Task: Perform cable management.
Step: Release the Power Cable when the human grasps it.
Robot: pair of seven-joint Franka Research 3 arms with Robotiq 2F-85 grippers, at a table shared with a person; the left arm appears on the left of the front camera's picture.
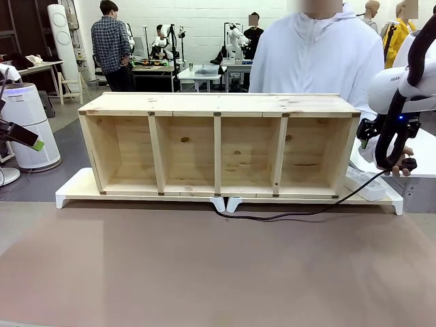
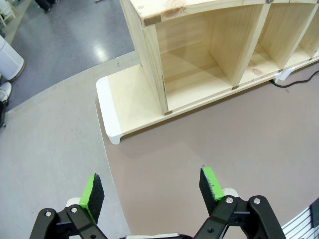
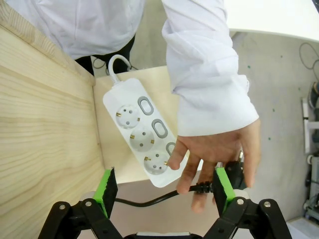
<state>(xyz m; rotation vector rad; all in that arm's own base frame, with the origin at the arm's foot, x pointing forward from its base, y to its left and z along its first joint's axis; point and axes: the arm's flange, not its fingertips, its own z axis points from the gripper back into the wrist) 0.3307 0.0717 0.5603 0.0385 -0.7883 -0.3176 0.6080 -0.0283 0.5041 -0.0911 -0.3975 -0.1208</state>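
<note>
Pale pine four-compartment open shelf unit (image 1: 218, 146) on flat white-edged wooden base board (image 2: 124, 102), ahead of left jaws. White three-socket power strip (image 3: 144, 134) just beyond right jaws, on base board.

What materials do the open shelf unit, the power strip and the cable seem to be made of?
Shelf unit: unfinished pale wood, probably pine, showing grain and knots. Power strip: smooth white plastic with a slight sheen and grey switches. Cable: black sheath, likely rubber or vinyl, faintly glossy; the exact material cannot be told.
</note>
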